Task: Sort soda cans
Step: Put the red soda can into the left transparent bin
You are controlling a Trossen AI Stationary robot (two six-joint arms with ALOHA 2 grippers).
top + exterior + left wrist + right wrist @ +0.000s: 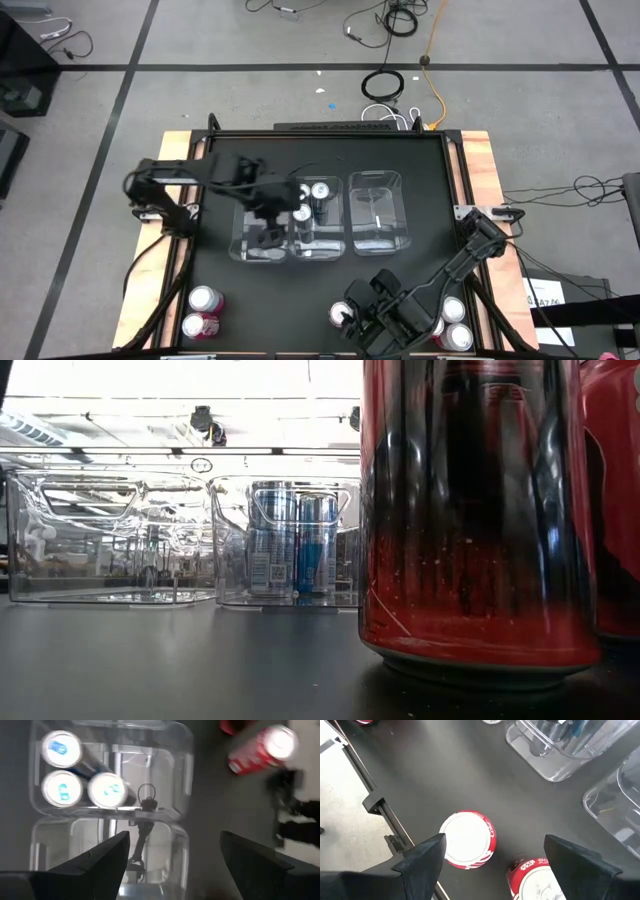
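Left pincer (268, 236) hung spread above the bins (375, 212); right pincer (490, 865) hung spread above a red can (467, 839).

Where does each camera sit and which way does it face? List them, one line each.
High: above the table, facing straight down; left arm and right arm show.
Low: at tabletop height, facing level across; red can up close, no arm.
Left wrist: on the left arm, facing down at blue cans in a bin; open left end effector shows.
Right wrist: on the right arm, facing down at red cans; open right end effector shows.
Shared: high, low, left wrist see the blue cans.
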